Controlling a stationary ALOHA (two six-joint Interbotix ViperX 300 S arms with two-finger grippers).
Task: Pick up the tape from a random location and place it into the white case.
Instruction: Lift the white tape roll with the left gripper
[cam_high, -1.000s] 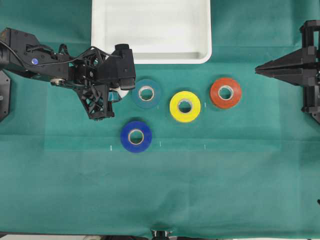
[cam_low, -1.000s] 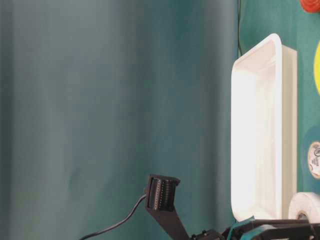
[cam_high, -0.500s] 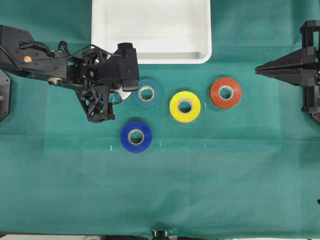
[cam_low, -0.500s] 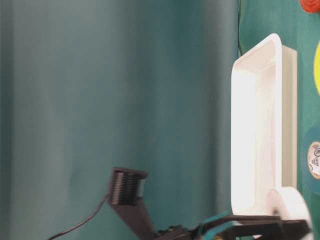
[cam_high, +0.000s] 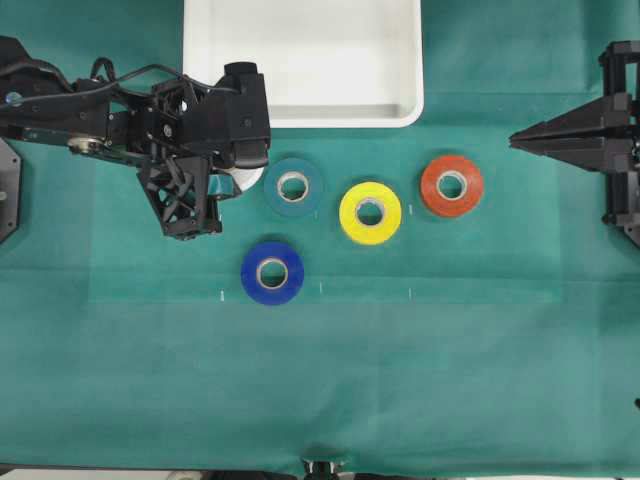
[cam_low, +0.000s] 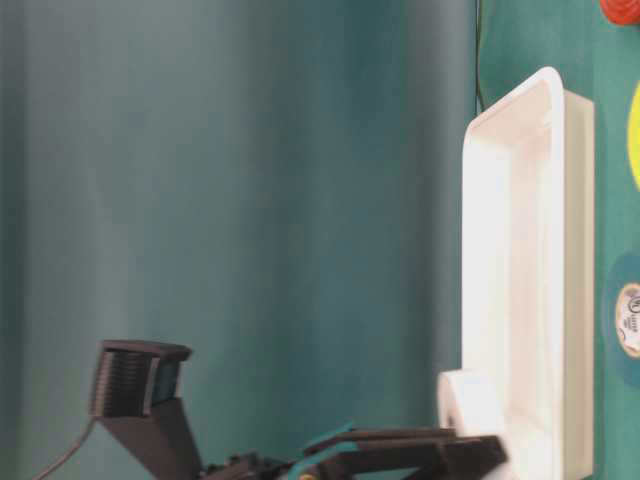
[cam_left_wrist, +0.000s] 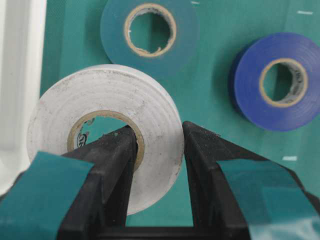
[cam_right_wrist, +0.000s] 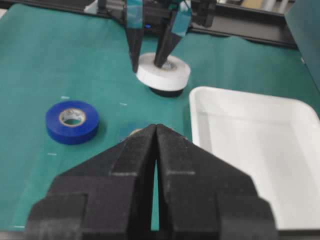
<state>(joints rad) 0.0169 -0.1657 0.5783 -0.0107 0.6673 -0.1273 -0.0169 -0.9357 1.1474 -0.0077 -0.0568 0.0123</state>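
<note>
1. Since a second ago the left gripper (cam_left_wrist: 159, 150) has carried the tape (cam_left_wrist: 102, 125) up off the cloth; in the table-level view the roll (cam_low: 470, 400) now hangs above the rim of the white case (cam_low: 550, 250), where earlier it sat low beside the wall.
2. In the overhead view the left arm has hardly shifted, as it rose almost straight up; only a sliver of the tape (cam_high: 248, 180) shows beneath it.
3. The left gripper pinches the tape's wall, one finger through the core, the other on the outer face.
4. The right gripper (cam_right_wrist: 156, 145) has not moved and its fingers are pressed together on nothing.
5. The tape is a matte white ring, slightly scuffed, with a pale cardboard core. The fingers are black, grainy foam with teal tape further back.
6. The white case (cam_high: 300, 60) is smooth shallow plastic with rounded corners; nothing lies inside it.
7. On the green cloth (cam_high: 400, 380): a teal roll (cam_high: 293, 186) at 3 o'clock of the held tape, a yellow roll (cam_high: 370, 212), a red roll (cam_high: 451, 185), and a blue roll (cam_high: 272, 272) at 5 o'clock.
</note>
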